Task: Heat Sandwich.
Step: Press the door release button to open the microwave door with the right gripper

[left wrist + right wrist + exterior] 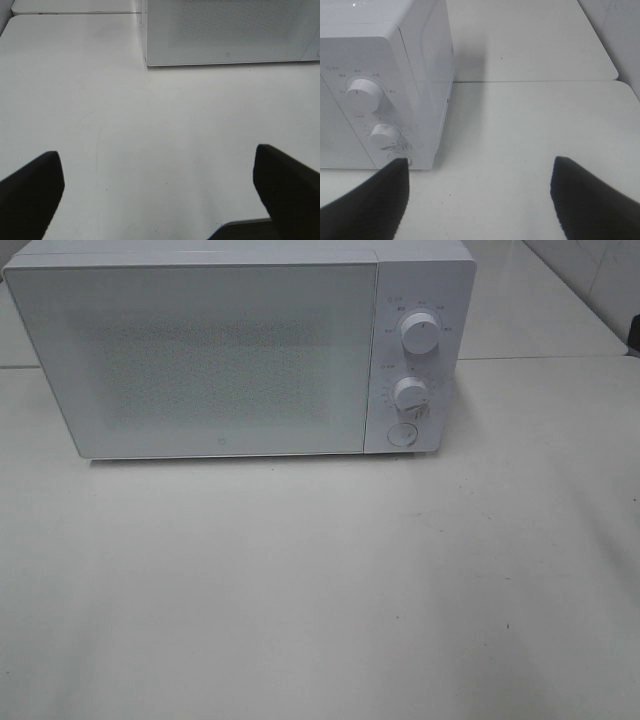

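Observation:
The sandwich is out of view in every frame. A white microwave [240, 350] stands at the back of the table with its door shut; two round knobs [421, 332] and a round button sit on its right panel. My left gripper [157, 195] is open above bare table, facing the microwave's [230, 32] lower left corner from some distance. My right gripper [480, 195] is open too, with nothing between its fingers, near the microwave's [385, 85] control panel on the right side. Only a small piece of my right arm shows at the right edge of the exterior high view.
The white table [320, 590] stretches in front of the microwave. A seam between table sections [535, 81] runs behind, level with the microwave's right side. A tiled wall [600, 280] rises at the far right.

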Robot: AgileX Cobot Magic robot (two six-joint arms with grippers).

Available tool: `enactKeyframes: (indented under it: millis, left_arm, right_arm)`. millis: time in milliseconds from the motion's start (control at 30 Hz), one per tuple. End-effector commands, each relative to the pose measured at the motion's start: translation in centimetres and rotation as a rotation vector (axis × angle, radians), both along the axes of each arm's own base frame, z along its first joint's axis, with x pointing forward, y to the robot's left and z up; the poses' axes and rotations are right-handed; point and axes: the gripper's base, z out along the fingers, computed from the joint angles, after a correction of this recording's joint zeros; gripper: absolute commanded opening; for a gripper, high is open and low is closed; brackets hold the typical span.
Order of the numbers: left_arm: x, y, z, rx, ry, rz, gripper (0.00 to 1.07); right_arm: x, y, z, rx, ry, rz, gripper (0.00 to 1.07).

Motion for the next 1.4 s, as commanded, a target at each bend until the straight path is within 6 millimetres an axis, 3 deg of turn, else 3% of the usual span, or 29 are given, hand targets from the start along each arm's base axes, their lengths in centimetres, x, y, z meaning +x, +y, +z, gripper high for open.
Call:
enactKeyframes:
  millis: [33,400,733,900,1400]
  left_arm:
    - [-0.2,-0.1,0.0,-0.011,-0.017,0.003,0.97]
    - [-0.2,-0.1,0.0,-0.011,-0.017,0.003,0.97]
    - [-0.2,-0.1,0.0,-0.011,-0.017,0.003,0.97]
    - [-0.2,-0.1,0.0,-0.011,-0.017,0.003,0.97]
    - [-0.2,-0.1,0.0,-0.011,-0.017,0.003,0.97]
  right_arm:
    - [1.1,0.1,-0.9,0.005,-0.058,0.007,0.76]
    - [2.1,0.1,-5.9,0.044,-0.201,-0.009,0.76]
    - [2.6,-0.2,-10.5,0.029,-0.136,-0.05,0.76]
    - [2.8,0.0,-11.2,0.033,-0.115,-0.046,0.76]
    - [2.5,5.3,-13.3,-0.045,-0.12,-0.002,0.76]
